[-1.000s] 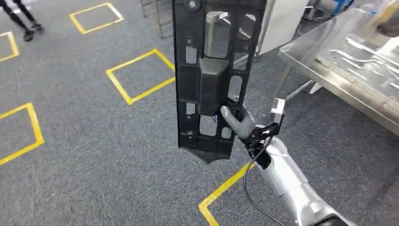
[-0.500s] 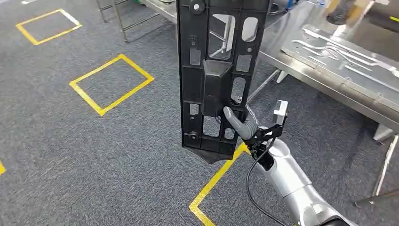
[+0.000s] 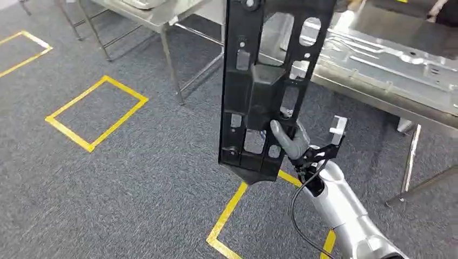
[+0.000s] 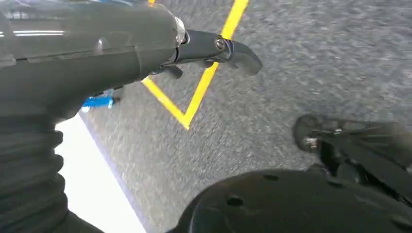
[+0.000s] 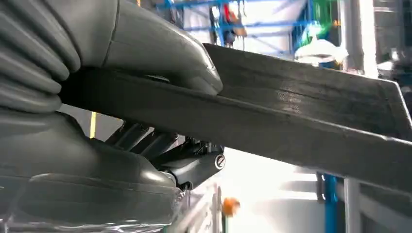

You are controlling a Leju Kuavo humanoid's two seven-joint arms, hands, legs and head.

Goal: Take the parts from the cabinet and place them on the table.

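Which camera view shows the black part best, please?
The head view: the black part hangs upright, cutouts plain, held low by the right hand. The right wrist view gives one edge under the thumb; the left wrist view, floor.

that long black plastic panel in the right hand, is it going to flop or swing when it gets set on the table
The black panel probably stays stiff: it stands straight, ribbed, without sagging. Its many cut-outs suggest it is light for its size. The right hand grips near its lower end, so the tall upper part may sway or tip.
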